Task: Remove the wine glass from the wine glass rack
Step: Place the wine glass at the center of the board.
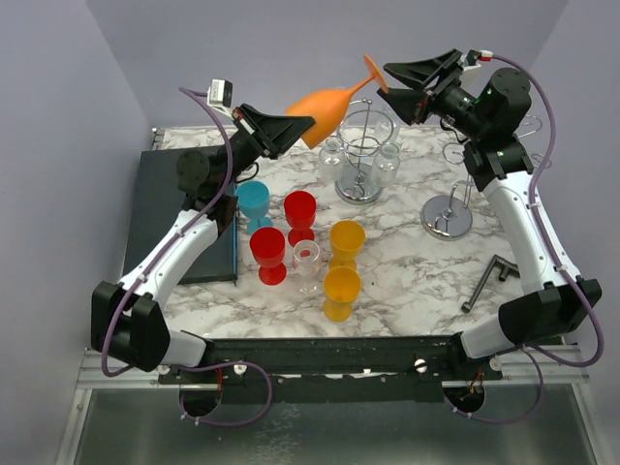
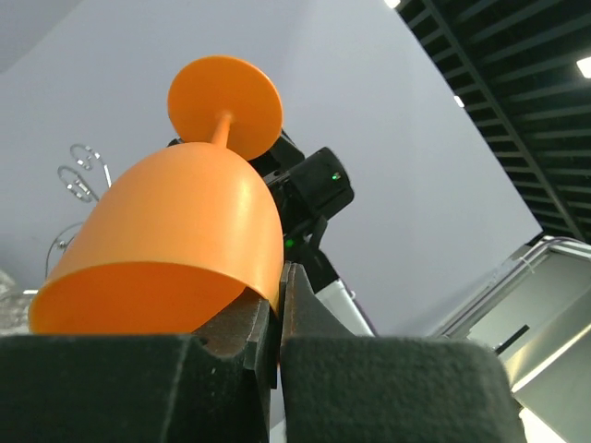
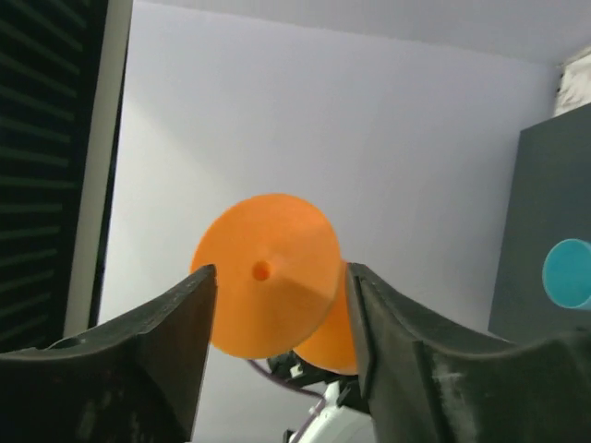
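Note:
An orange wine glass hangs tilted in the air above the back of the table, its foot pointing up and right. My left gripper is shut on the rim of its bowl, the wall pinched between the fingers. My right gripper is open, and its jaws stand either side of the round foot. The chrome wire wine glass rack stands just below on the marble table, with clear glasses hanging from it.
Blue, red and yellow cups and a small clear glass stand mid-table. A second chrome stand with a round base is at the right, near a dark metal handle. A dark board lies at the left.

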You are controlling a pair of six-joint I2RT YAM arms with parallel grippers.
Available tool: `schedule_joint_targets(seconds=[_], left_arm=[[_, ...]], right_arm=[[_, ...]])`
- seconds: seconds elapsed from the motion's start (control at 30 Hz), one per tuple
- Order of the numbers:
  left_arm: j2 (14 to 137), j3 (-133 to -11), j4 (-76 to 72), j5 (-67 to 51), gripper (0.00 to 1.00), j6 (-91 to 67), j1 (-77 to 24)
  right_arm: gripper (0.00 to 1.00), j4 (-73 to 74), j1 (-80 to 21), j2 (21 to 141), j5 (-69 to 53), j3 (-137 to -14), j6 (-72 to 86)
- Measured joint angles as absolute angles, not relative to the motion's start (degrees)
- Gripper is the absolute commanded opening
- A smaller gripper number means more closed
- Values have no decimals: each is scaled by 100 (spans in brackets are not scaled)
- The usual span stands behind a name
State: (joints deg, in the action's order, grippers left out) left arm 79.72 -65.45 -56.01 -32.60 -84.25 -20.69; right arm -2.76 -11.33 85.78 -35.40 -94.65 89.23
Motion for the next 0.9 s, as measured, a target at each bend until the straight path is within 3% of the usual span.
schedule_joint_targets(seconds=[0.37,0.67,0.9], left_arm=[[6877,-7105,-2401,-3350,0,-6882,-2069],[6755,-8110,471,-3422,0,-5559,-2305],[7203,-9312,2650,-2436,0,-4329,-3911]], right_arm=[[100,1492,-1135,7950,-2237,-9898,6733],[100,2539,-1135,7647,-1245,-10805,5247],[100,3111,-1135,7520,-572,-11465,4377]])
